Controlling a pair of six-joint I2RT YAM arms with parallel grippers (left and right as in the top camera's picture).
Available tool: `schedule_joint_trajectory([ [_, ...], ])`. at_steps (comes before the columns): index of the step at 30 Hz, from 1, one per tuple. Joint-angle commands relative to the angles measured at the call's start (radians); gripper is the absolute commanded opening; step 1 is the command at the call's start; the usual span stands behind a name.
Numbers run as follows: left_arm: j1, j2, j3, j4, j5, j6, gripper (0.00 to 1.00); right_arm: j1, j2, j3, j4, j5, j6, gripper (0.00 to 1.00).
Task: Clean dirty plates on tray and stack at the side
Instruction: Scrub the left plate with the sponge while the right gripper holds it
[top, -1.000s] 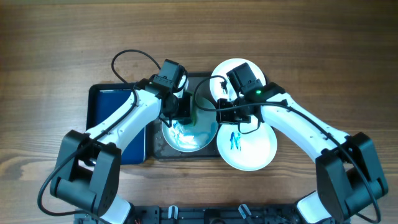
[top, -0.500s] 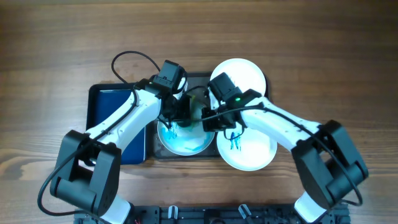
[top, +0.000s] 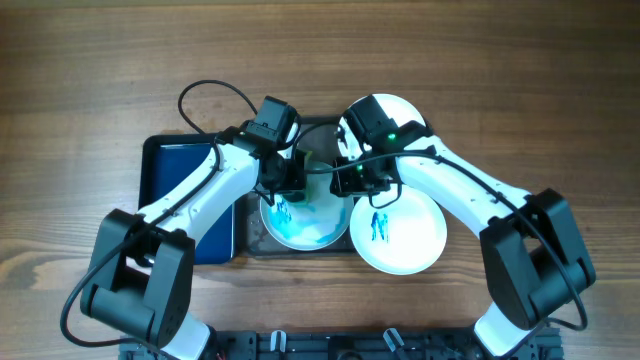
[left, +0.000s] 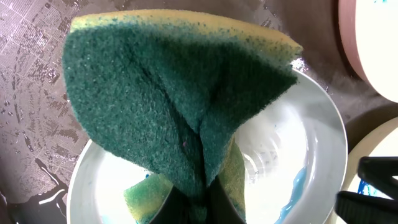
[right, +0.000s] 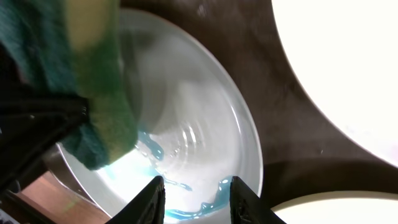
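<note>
The left gripper (top: 288, 183) is clamped tight on a green-and-yellow sponge (left: 180, 99), which is folded in the pinch and hangs over the plate (top: 310, 225) lying on the dark grey tray (left: 31, 81). That plate is wet, with teal smears pooled along its near side, and the tray surface beside it is beaded with water. The right gripper (right: 198, 200) hovers at the same plate's right rim with its fingers parted and nothing between them. To the right we see two more plates: a near one (top: 405, 235) bearing a blue scribble, and a far one (top: 400, 112) that is plain white. We cannot tell whether they touch the tray plate. A glossy blue tray (top: 185, 200) lies just left of the grey one, under the left arm, on the wooden table (top: 100, 80).
</note>
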Motion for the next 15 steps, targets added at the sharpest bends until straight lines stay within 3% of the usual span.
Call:
schedule_joint_trajectory([
  [1,0.002,0.006,0.019,0.006,-0.008,0.019,0.04,-0.002,-0.011,0.017,-0.031,0.098,0.021,0.32],
  [7,0.002,0.006,0.019,0.006,-0.007,0.019,0.04,-0.002,-0.011,0.015,-0.055,0.163,0.022,0.31],
  [15,0.002,0.006,0.019,-0.002,-0.007,0.019,0.04,-0.002,0.047,-0.008,0.042,0.134,0.026,0.30],
])
